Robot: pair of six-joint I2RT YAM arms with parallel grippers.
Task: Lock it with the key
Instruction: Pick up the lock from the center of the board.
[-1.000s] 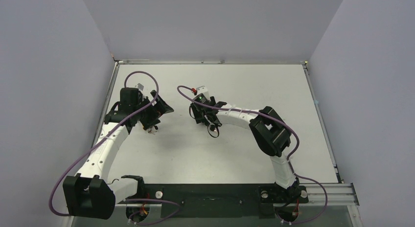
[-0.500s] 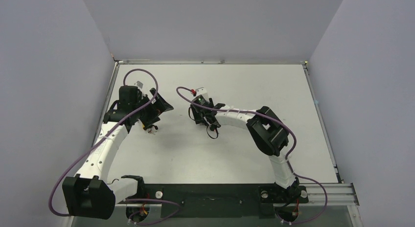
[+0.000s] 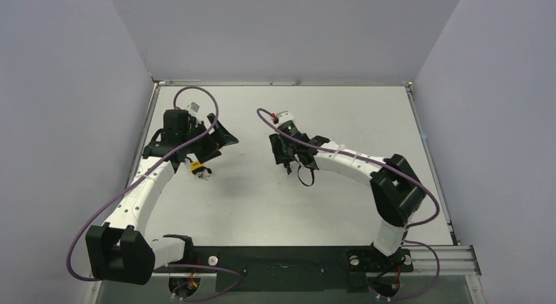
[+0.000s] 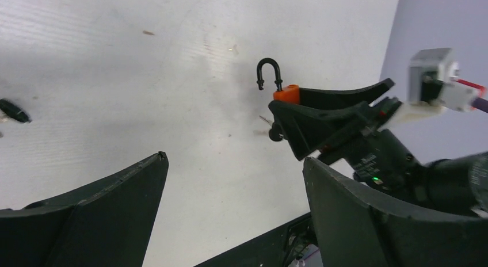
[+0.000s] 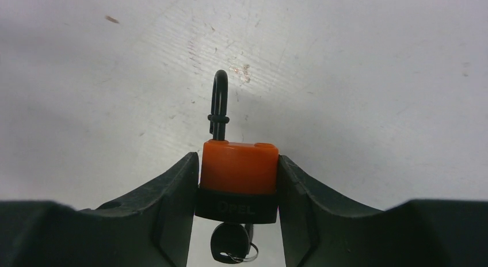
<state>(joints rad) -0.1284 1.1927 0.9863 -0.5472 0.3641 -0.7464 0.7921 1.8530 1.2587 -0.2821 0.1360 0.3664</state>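
My right gripper (image 5: 239, 163) is shut on an orange padlock (image 5: 239, 166) with a black base, holding it by its sides above the table. The black shackle (image 5: 219, 103) stands raised out of the body. A black key (image 5: 230, 244) sits in the keyhole underneath. The left wrist view shows the same padlock (image 4: 286, 94), shackle (image 4: 269, 71) and key (image 4: 276, 132) in the right gripper's fingers. My left gripper (image 4: 234, 159) is open and empty, facing the padlock from a distance. In the top view the left gripper (image 3: 219, 139) is left of the right gripper (image 3: 287, 161).
A small yellow and white object (image 3: 195, 168) lies on the table below the left gripper. A small black item (image 4: 12, 110) lies at the left edge of the left wrist view. Grey walls enclose the white table (image 3: 367, 120).
The right arm has swung to the right, carrying the padlock a little right. The left gripper has shifted slightly up and to the right, toward the padlock.
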